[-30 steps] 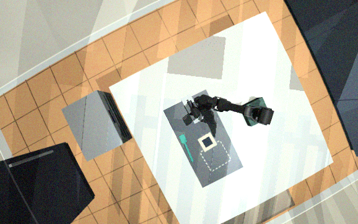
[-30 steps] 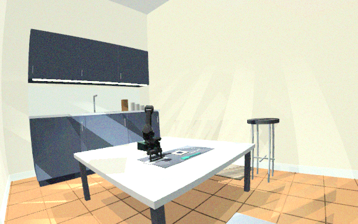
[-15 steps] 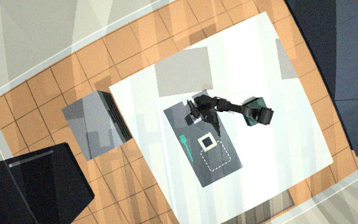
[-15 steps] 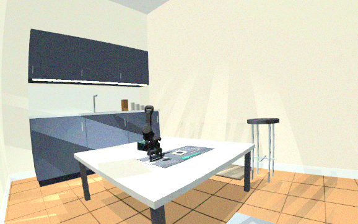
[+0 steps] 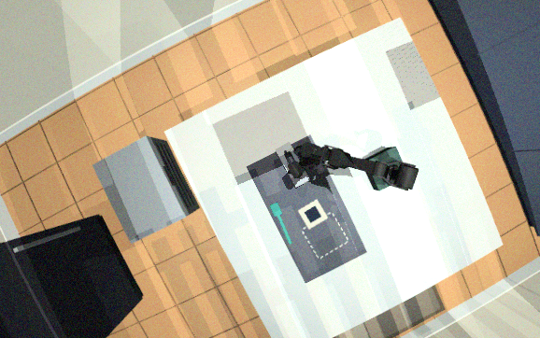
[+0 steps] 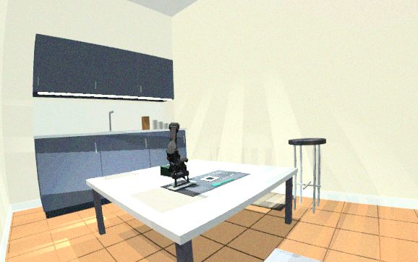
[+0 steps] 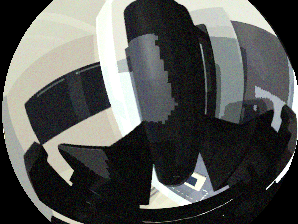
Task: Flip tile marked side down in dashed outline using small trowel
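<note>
Tile: a cream square tile (image 5: pixel 313 214) (image 6: pixel 210 179) (image 7: pixel 194 182) lies flat on the dark mat (image 5: pixel 305 273) (image 6: pixel 195 191) (image 7: pixel 187 193), overlapping one corner of the dashed outline (image 5: pixel 319 258) (image 6: pixel 231 175).
Marked side: faces up, showing a dark square in a cream border; the tile is not turned over.
Mat: lies on the white bench (image 5: pixel 420 261) (image 6: pixel 119 188) (image 7: pixel 125 100); seen from above, its long sides run roughly along the bench's left edge, nearer that edge than the right one.
Trowel: light flat blade and thick dark handle (image 5: pixel 301 183) (image 6: pixel 188 185) (image 7: pixel 167 85), at the mat's end toward the bench's upper-left edge in the top view, apart from the tile.
Tool: the tool (image 5: pixel 293 168) (image 6: pixel 181 180) (image 7: pixel 175 145) is clamped on the trowel's handle, pointing down over the blade. Whether the blade touches the mat, I cannot tell.
Spatula: teal (image 5: pixel 284 226) (image 6: pixel 223 182), lies on the mat along its side facing the bench's left edge, beside the tile without touching it.
Arm: black (image 5: pixel 350 161) (image 6: pixel 173 146), reaches from its green base (image 5: pixel 376 183) (image 6: pixel 164 170), which stands between the mat and the bench's right edge in the top view.
</note>
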### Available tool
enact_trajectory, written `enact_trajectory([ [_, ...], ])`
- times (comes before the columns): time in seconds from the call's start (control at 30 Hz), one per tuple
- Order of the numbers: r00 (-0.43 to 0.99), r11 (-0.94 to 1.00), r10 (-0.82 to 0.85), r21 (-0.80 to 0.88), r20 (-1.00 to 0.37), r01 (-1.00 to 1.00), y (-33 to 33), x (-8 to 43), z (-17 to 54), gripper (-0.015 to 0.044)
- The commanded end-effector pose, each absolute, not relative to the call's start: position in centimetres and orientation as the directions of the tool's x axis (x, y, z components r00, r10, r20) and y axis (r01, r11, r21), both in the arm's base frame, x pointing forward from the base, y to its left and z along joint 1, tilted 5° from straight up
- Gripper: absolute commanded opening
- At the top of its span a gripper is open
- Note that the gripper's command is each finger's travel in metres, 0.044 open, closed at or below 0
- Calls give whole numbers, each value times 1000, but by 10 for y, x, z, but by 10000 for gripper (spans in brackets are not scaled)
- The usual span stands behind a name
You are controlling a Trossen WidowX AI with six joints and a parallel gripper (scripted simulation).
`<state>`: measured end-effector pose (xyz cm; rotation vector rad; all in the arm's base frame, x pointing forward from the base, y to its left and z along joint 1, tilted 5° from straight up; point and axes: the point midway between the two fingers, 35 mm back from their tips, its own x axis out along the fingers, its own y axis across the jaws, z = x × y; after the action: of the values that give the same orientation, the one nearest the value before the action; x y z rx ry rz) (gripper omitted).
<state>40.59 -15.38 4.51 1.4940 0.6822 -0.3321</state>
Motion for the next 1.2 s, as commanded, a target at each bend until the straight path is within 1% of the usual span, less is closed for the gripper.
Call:
enact_trajectory([
  [0.0,795,98,194,817,-575,568,-159,408,86,0],
  [0.27,794,103,192,816,-577,568,-154,409,86,0],
  [0.77,806,184,154,818,-571,545,-57,416,81,0],
  [1.17,807,184,153,819,-571,544,-56,417,72,0],
])
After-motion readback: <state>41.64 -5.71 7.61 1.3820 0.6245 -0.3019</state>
